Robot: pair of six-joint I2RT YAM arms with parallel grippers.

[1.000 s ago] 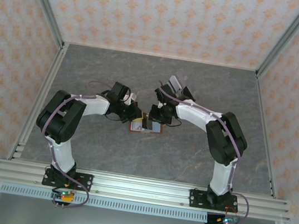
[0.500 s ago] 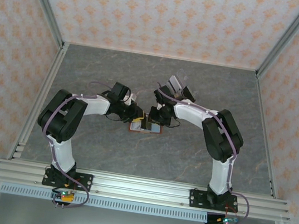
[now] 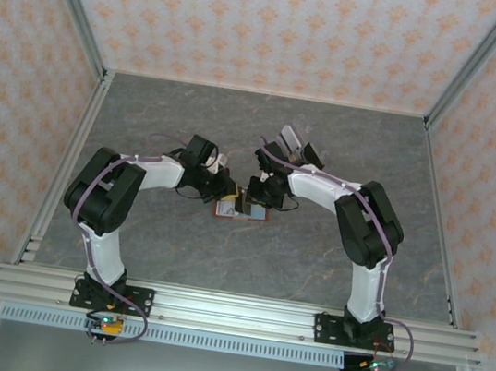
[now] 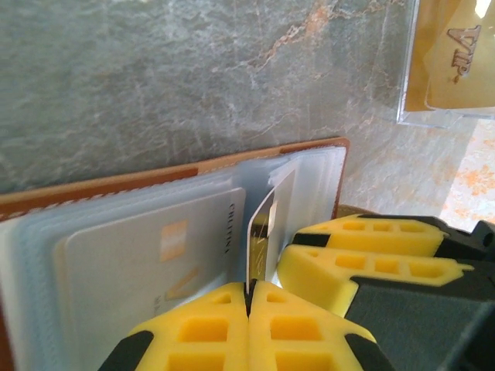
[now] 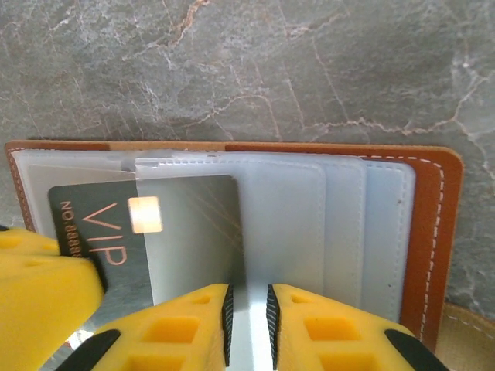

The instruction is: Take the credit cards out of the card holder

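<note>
My left claw (image 4: pixel 247 300) is pressed fully together on the near corner of the dark credit card (image 5: pixel 182 220). From my left wrist, that card rises almost edge-on out of my fingertips. The end with the VIP lettering and the chip lies bare, and the other end sits under a clear pocket leaf.

My right claw (image 5: pixel 247 305) is narrowed to a thin slit. A clear pocket leaf of the card holder (image 5: pixel 431 232) shows in that slit, but the claw has hold of nothing. My two claws sit side by side over the holder, with very little room between them.

The holder lies open and flat near the middle of the worktop (image 5: pixel 325 69), well apart from the walls (image 3: pixel 23 68) on every side. Bare stone-patterned surface surrounds it to the left, the right and beyond. Its brown stitched rim frames the pockets, and the rim's right end has nothing on it.

A pale credit card (image 4: pixel 147 259) sits in a pocket, with one short edge just beside the card I hold.

Past the holder's far rim lies a clear plastic sleeve (image 4: pixel 448 58) with a gold VIP card inside. It is apart from the holder, with a strip of bare worktop between them.
</note>
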